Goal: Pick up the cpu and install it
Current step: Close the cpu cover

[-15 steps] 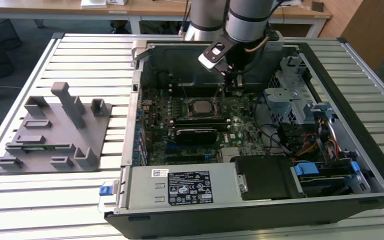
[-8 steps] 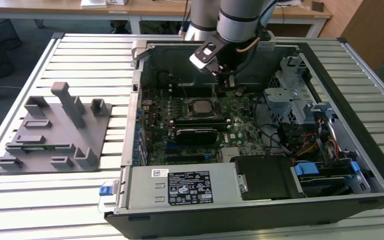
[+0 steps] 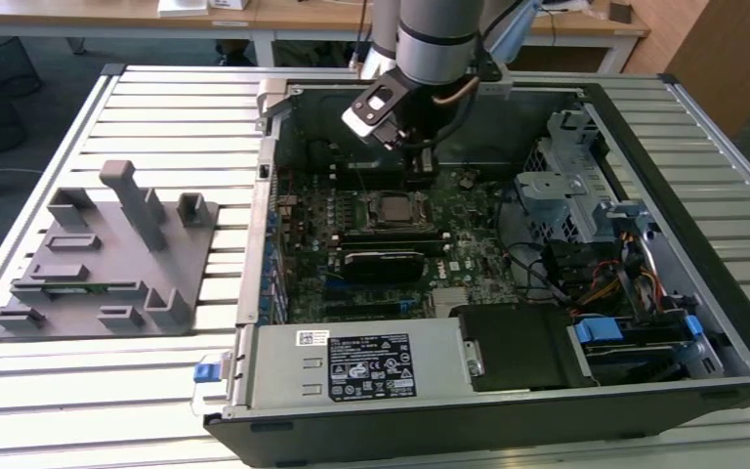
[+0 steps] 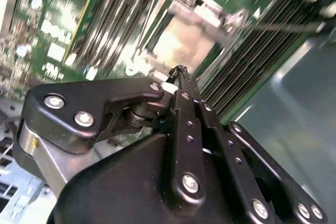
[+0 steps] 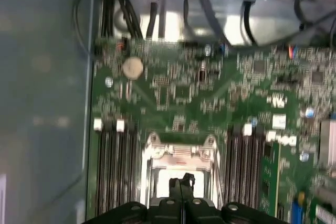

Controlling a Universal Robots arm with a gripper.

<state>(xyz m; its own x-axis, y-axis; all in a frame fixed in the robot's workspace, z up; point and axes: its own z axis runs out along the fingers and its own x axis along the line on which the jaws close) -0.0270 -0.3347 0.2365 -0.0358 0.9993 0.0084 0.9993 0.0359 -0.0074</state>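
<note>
My pincer [image 4: 178, 71] is pinched fully shut, gripping nothing I can see. The cpu [image 4: 184, 45] lies flat in the socket [image 5: 150, 153] mid-motherboard [image 5: 210, 98], directly under the tips (it's square, so no long axis matters).

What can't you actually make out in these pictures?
1. What the pale square in the socket is: blurred in both wrist views, partly behind the end effector.
2. Socket contents in the exterior view: too small.
3. The arm's upper part: cut off by the exterior view's top edge.
</note>
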